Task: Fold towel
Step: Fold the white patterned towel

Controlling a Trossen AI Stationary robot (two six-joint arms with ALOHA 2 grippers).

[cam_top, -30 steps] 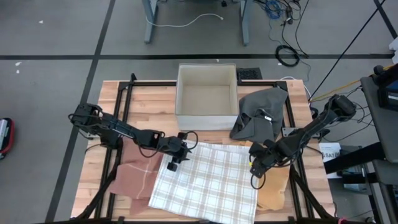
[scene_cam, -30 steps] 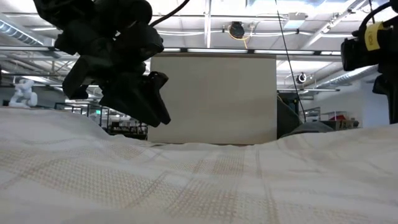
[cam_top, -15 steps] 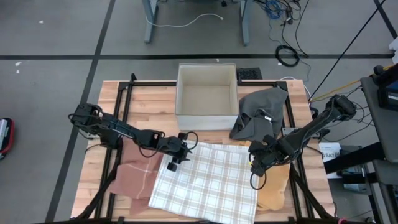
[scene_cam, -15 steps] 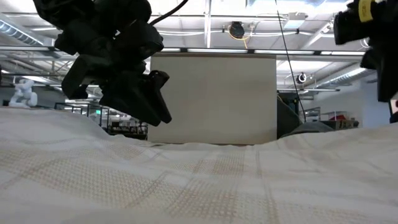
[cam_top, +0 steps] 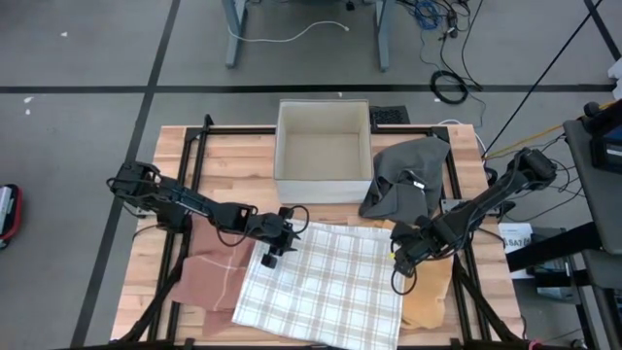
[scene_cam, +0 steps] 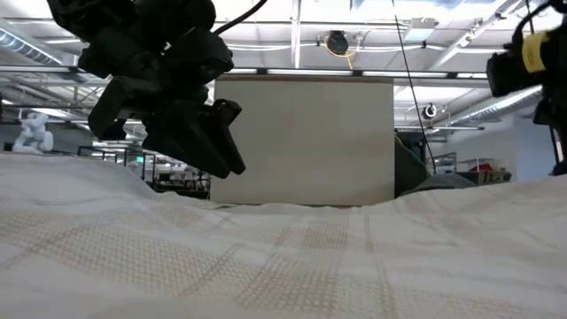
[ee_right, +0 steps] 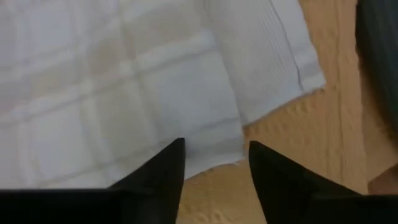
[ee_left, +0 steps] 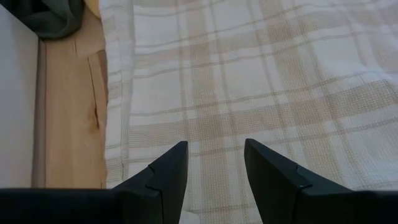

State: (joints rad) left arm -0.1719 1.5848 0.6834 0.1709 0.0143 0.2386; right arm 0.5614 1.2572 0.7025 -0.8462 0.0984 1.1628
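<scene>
Left gripper (cam_top: 269, 255): spread, empty, over plaid towel (cam_top: 326, 287).
Right gripper (cam_top: 397, 257): spread, empty, at towel's far corner.
Progress: towel flat, already folded over.

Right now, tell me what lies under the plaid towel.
Under the plaid towel, a pink cloth pokes out on the left and a tan cloth on the right. How far either reaches underneath is covered.

Dark jointed arms; right claw (scene_cam: 532, 53) apparently yellow-tagged.
</scene>
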